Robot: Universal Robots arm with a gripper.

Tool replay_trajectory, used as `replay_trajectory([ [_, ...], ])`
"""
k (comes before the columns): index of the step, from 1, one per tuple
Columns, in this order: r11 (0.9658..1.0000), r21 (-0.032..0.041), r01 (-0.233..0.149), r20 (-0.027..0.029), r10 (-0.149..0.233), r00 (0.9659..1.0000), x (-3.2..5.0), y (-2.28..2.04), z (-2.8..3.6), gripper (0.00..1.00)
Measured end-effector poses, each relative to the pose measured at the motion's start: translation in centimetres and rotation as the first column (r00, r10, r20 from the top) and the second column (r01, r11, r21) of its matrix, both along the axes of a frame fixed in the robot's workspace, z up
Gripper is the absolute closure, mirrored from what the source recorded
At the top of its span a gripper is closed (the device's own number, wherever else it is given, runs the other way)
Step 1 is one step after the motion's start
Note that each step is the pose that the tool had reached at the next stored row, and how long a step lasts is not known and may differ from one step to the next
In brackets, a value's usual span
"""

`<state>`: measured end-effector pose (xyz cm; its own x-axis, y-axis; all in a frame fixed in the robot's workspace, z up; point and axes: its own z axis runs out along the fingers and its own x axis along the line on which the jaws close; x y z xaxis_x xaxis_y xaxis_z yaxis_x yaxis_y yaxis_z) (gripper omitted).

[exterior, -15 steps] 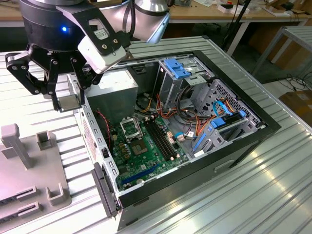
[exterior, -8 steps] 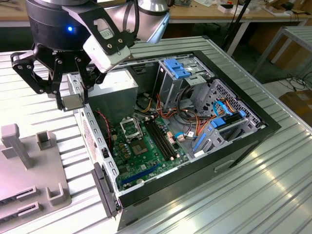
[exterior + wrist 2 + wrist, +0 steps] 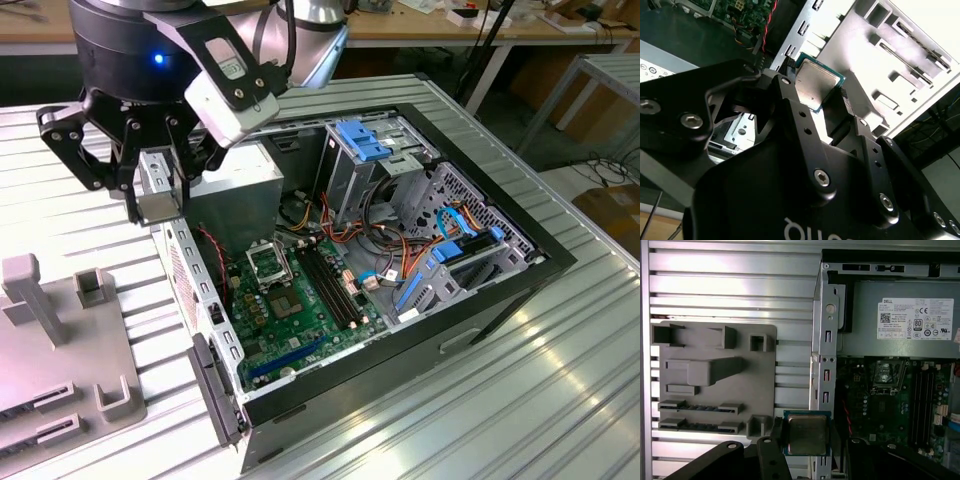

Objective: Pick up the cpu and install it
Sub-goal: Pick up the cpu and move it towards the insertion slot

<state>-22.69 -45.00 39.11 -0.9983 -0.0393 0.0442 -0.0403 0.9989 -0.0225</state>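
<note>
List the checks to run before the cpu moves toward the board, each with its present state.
1. cpu gripped between the fingers: ok.
2. cpu seated square in the grip: cannot tell.
3. gripper above the socket: not ok; it hangs over the case wall.
4. Nothing lying on the socket: ok.
5. Socket latch open: cannot tell.
</note>
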Motion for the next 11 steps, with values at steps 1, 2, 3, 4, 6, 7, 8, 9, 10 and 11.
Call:
replay_trajectory([
  [1,1.0000,0.0000,0.000,0.0000,0.000,1.0000,0.08,0.00,0.00,0.53],
  [2,1.0000,0.0001,0.000,0.0001,0.000,1.0000,0.14,0.00,0.00,0.53],
  [3,1.0000,0.0000,0.000,0.0000,0.000,1.0000,0.21,0.00,0.00,0.53],
  [4,1.0000,0.0001,0.000,0.0000,0.000,1.0000,0.29,0.00,0.00,0.53],
  [6,1.0000,0.0001,0.000,0.0000,0.000,1.0000,0.46,0.00,0.00,0.53],
  [7,1.0000,0.0000,0.000,0.0000,0.000,1.0000,0.53,0.00,0.00,0.53],
  [8,1.0000,0.0000,0.000,0.0000,0.000,1.0000,0.61,0.00,0.00,0.53],
  [9,1.0000,0.0001,0.000,0.0001,0.000,1.0000,0.68,0.00,0.00,0.53],
  [10,1.0000,0.0001,0.000,0.0000,0.000,1.0000,0.76,0.00,0.00,0.53],
  [11,1.0000,0.0001,0.000,0.0000,0.000,1.0000,0.83,0.00,0.00,0.53],
])
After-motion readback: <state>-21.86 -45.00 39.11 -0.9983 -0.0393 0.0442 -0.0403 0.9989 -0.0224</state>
